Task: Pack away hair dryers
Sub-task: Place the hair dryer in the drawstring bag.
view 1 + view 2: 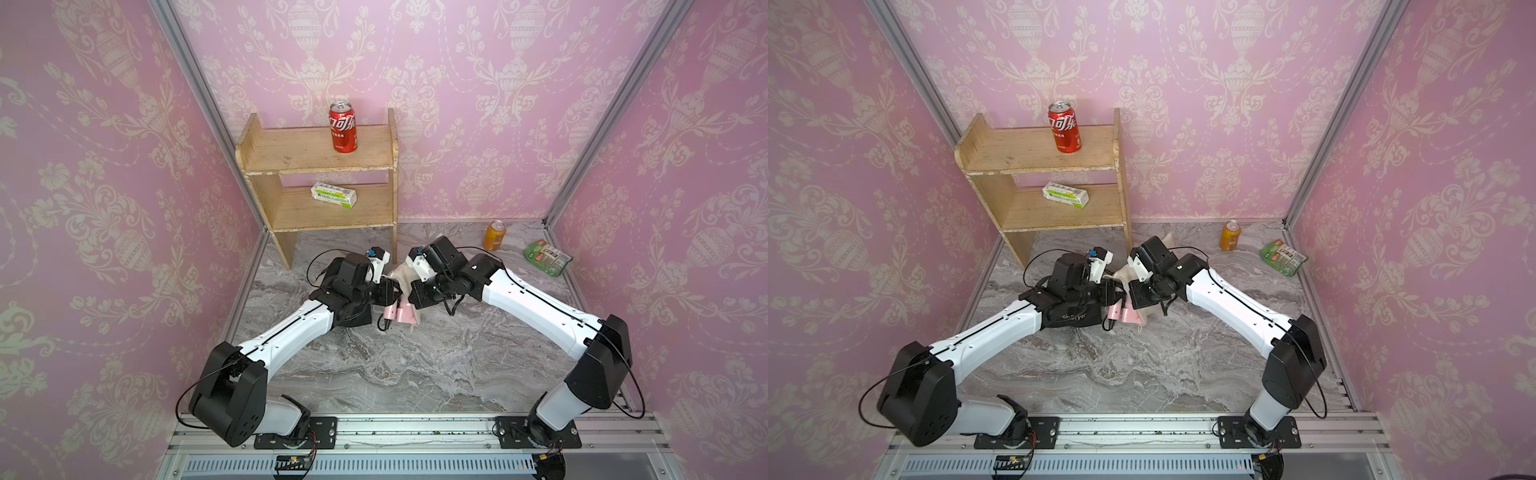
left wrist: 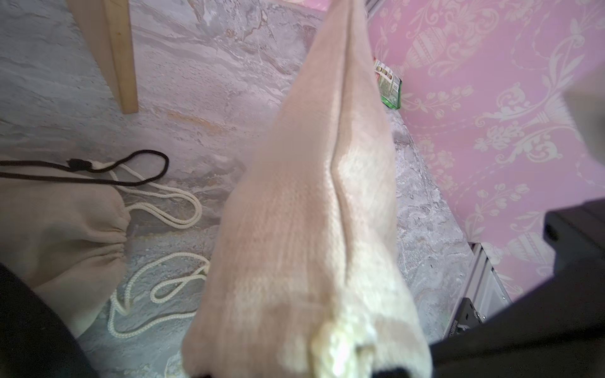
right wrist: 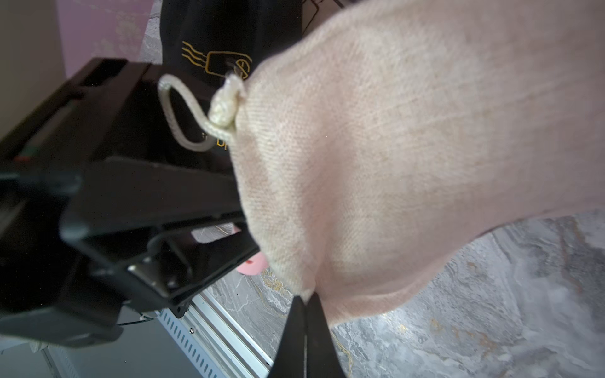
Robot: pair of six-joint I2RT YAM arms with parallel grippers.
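A pale pink hair dryer [image 1: 402,313] [image 1: 1128,312] hangs above the marble floor between both grippers, half covered by a beige drawstring pouch [image 1: 402,275] [image 3: 376,147]. Only a pink sliver of the hair dryer [image 3: 252,265] shows in the right wrist view. My right gripper [image 3: 306,300] is shut on the pouch's hem. My left gripper [image 1: 395,293] reaches the pouch's opposite edge by the knotted white cord [image 3: 226,108]. The pouch [image 2: 314,212] hangs between the two and hides the left fingertips in the left wrist view.
A black pouch [image 1: 1073,318] lies under the left wrist, and a second beige pouch [image 2: 59,229] with loose cords lies nearby. At the back left stands a wooden shelf [image 1: 291,162] with a red can [image 1: 343,126] and a box [image 1: 333,194]. An orange can [image 1: 494,235] and a green packet [image 1: 546,257] sit at the back right.
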